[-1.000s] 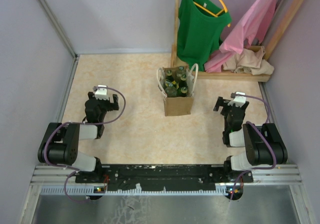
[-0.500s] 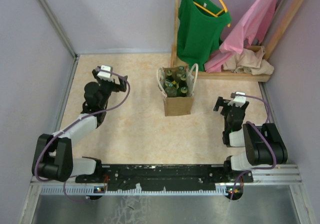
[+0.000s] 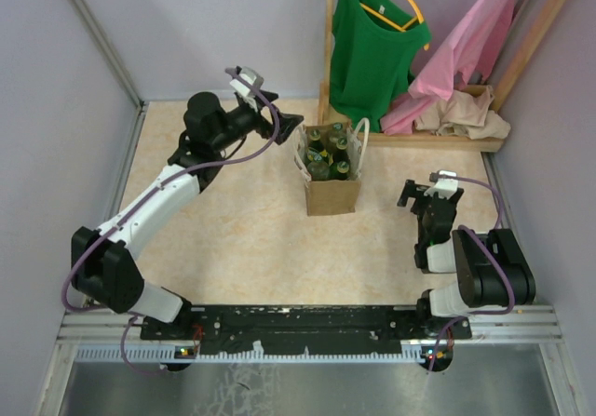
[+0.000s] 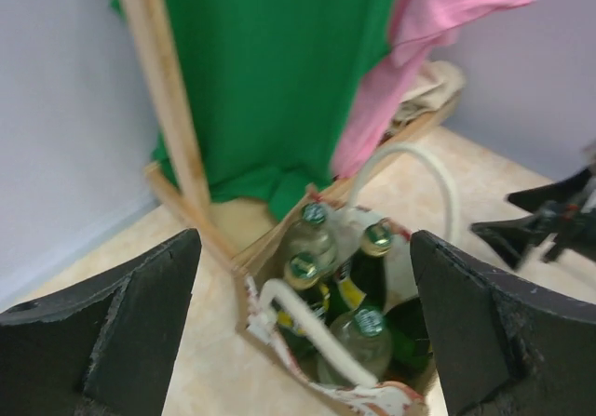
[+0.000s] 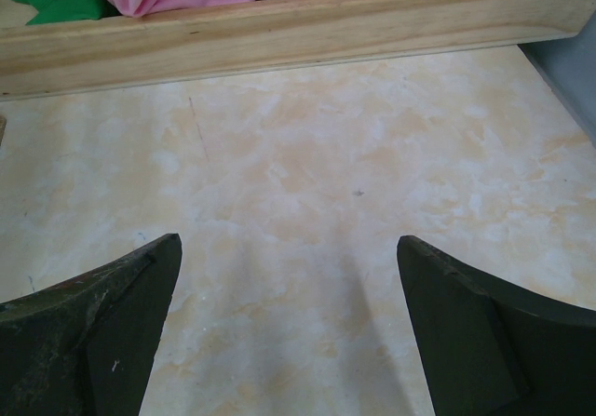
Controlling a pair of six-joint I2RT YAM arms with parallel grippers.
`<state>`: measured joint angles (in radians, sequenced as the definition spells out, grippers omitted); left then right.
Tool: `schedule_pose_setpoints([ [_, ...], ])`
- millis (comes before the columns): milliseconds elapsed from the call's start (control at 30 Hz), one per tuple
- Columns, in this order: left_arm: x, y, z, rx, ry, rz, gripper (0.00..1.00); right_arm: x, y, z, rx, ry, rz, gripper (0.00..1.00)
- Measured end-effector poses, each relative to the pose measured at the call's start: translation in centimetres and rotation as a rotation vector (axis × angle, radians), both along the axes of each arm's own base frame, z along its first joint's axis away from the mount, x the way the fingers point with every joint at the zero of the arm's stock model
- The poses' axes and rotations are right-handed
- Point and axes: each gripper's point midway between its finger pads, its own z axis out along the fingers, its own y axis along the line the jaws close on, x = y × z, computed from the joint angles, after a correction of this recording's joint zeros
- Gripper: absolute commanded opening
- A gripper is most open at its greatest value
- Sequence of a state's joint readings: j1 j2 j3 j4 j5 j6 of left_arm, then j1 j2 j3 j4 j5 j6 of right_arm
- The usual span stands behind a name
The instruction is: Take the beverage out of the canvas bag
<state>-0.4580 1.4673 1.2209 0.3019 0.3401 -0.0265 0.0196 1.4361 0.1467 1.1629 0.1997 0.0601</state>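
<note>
Tan canvas bag [image 3: 331,197], green bottles [image 3: 329,154] inside, left hand [image 4: 304,237] spread nearby

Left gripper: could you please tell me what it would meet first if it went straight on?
Probably the green hanging shirt, after passing over the canvas bag; depth is unclear.

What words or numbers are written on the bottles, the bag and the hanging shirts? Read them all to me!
No text here can be read.
Green glass bottles inside the tan canvas bag: yellow labels and marked caps, too blurred to read.
Tan canvas bag, front face: no writing shows.
Green hanging shirt and pink hanging shirt: no print shows.
</note>
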Motion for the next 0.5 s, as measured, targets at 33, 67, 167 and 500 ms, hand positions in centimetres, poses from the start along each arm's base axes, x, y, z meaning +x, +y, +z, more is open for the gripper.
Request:
schedule_pose_setpoints([
  [33, -0.6, -0.7, 1.0, -0.008, -0.012, -0.045, 1.0, 0.0, 0.0, 0.0, 0.0, 0.0, 0.0, 0.99],
  [67, -1.1, -1.2, 1.8, -0.015, -0.024, -0.083, 1.0, 0.0, 0.0, 0.0, 0.0, 0.0, 0.0, 0.99],
  [167, -2.5, -2.3, 4.9, -0.048, -0.07, -0.182, 1.0, 0.0, 0.0, 0.0, 0.0, 0.0, 0.0, 0.99],
  [500, -1.0, -7.1, 11.1, -0.104, -0.033, -0.403, 1.0, 0.0, 0.0, 0.0, 0.0, 0.0, 0.001, 0.99],
])
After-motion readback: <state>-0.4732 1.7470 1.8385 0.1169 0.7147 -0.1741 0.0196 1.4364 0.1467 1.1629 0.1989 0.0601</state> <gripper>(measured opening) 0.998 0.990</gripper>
